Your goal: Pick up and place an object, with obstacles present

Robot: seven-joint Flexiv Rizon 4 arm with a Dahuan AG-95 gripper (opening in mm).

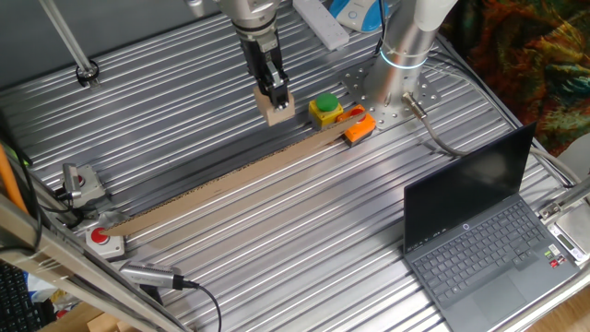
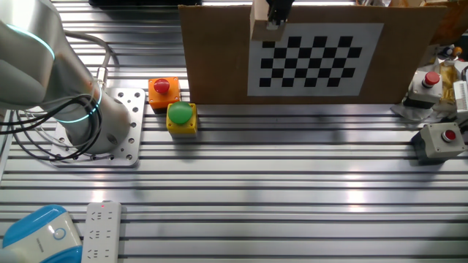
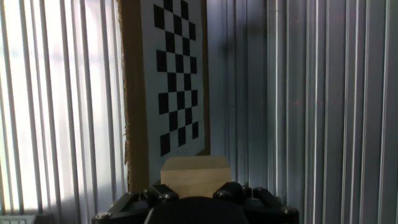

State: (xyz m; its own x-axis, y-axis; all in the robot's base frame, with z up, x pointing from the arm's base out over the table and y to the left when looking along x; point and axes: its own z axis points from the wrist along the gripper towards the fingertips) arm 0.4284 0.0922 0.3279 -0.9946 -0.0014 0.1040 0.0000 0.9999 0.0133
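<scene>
My gripper [image 1: 276, 98] is shut on the object, a small tan-brown block [image 1: 277, 112], and holds it in the air. The obstacle is a long tan cardboard strip [image 1: 230, 180] standing on edge across the table; the block hangs just beyond its far long side. In the other fixed view the strip shows as an upright board [image 2: 212, 58] with a checkerboard print, and the block [image 2: 261, 28] sits at its top edge under the gripper [image 2: 272, 20]. The hand view looks down past the block [image 3: 194, 174] between my fingers [image 3: 231, 190], with the board's top edge [image 3: 134, 93] to the left.
A yellow box with green button [image 1: 324, 109] and an orange piece [image 1: 359, 127] sit by the strip's far end, near the arm's base [image 1: 406, 51]. An open laptop [image 1: 479, 231] stands front right. Red-button boxes [image 1: 104, 240] and cables lie at the left edge.
</scene>
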